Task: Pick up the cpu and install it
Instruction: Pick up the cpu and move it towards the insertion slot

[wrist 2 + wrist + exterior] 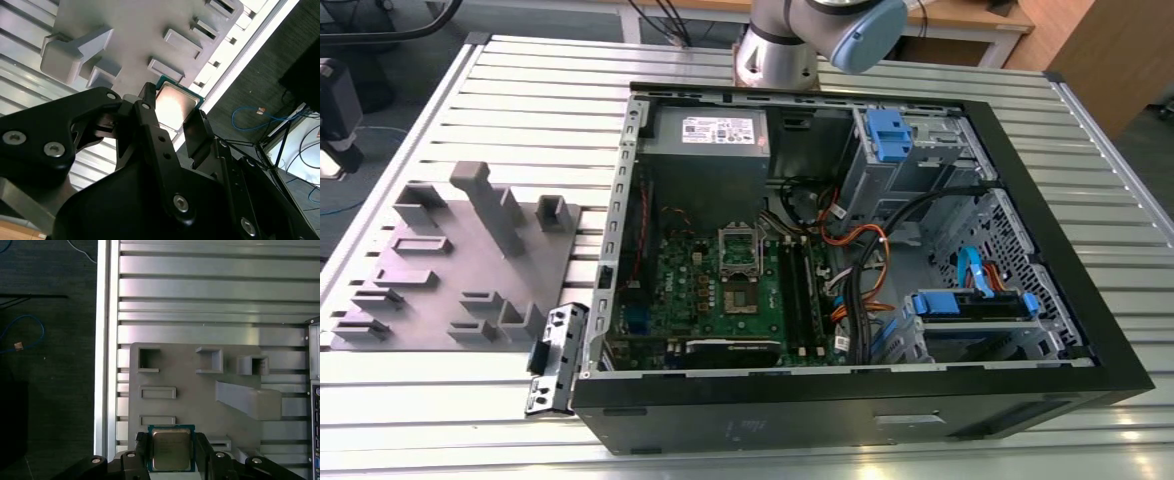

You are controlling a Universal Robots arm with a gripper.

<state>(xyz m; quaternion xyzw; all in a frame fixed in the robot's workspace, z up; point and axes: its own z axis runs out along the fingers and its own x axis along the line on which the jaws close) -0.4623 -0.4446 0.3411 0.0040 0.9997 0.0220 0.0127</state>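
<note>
The cpu (171, 449), a small square chip with a silvery top and a thin green rim, sits between my gripper's (172, 452) two black fingers, which press on its opposite edges. In both wrist views it hangs over the grey holder tray (200, 400), near one edge of it. The second wrist view shows the cpu (175, 106) bright between the fingers of the gripper (172, 116). In the exterior view the motherboard's silver socket frame (739, 248) lies inside the open computer case (854, 250), and the arm's base stands behind it, at the top.
The grey holder tray (454, 260) with raised blocks and slots lies on the ribbed aluminium table (520, 110), at the exterior view's left of the case. Cables, RAM slots and blue drive bays (974, 300) crowd the case. The table edge and dark floor (50, 365) lie beside the tray.
</note>
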